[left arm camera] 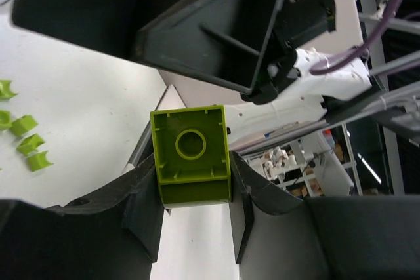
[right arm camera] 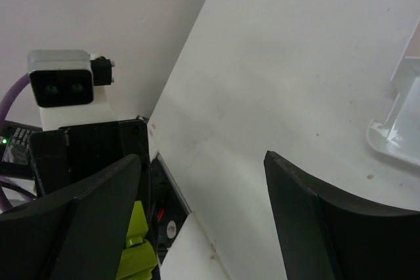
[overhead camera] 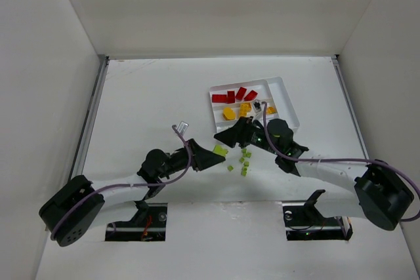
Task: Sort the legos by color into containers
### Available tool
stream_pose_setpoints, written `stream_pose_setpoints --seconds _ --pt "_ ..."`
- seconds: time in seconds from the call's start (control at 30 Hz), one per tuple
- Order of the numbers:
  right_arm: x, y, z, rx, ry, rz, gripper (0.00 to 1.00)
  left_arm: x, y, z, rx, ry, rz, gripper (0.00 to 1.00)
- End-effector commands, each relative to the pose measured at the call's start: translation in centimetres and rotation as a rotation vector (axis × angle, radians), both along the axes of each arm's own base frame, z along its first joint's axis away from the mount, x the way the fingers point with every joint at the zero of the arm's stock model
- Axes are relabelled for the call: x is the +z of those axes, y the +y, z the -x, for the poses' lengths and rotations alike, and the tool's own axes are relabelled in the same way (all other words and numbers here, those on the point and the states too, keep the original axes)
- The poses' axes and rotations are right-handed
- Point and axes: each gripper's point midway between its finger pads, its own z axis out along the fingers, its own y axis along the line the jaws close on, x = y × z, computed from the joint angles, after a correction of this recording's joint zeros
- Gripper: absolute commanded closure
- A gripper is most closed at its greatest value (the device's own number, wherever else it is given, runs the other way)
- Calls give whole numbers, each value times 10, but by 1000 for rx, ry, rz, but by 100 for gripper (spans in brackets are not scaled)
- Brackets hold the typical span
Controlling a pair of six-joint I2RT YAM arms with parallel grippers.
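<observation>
We find red legos (overhead camera: pixel 231 96) and yellow-orange legos (overhead camera: pixel 229 113) slotted in the tray (overhead camera: pixel 279 82) upper right of centre, lime-green cubes (overhead camera: pixel 244 159) unsorted on the table (overhead camera: pixel 151 96) mid-frame, left gripper (left arm camera: pixel 193 181) clamping a lime-green brick (left arm camera: pixel 191 155), right gripper (right arm camera: pixel 200 188) spread, empty

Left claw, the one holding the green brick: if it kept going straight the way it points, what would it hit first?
Most likely the right claw, which sits open just ahead of the left claw and its lime-green brick. Depth is hard to judge, so it might slip past.
</observation>
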Motion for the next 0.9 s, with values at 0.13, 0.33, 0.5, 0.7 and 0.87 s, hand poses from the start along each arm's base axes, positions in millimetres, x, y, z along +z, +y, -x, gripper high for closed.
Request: stream_pose_setpoints --seconds 0.13,0.33,0.5,0.7,0.87 --pt "27 13 25 131 -64 -74 27 24 -6 18 -78 -162 15 85" --pt "33 -1 23 77 -77 -99 23 21 -6 15 -68 -159 2 85" --pt "41 -2 30 119 -91 -116 22 21 -6 10 -48 -154 -1 85" --pt "34 3 37 158 -74 -116 25 20 -7 5 -33 -152 -2 85" --pt "28 8 46 193 -63 -112 37 22 -7 3 -25 -153 0 85"
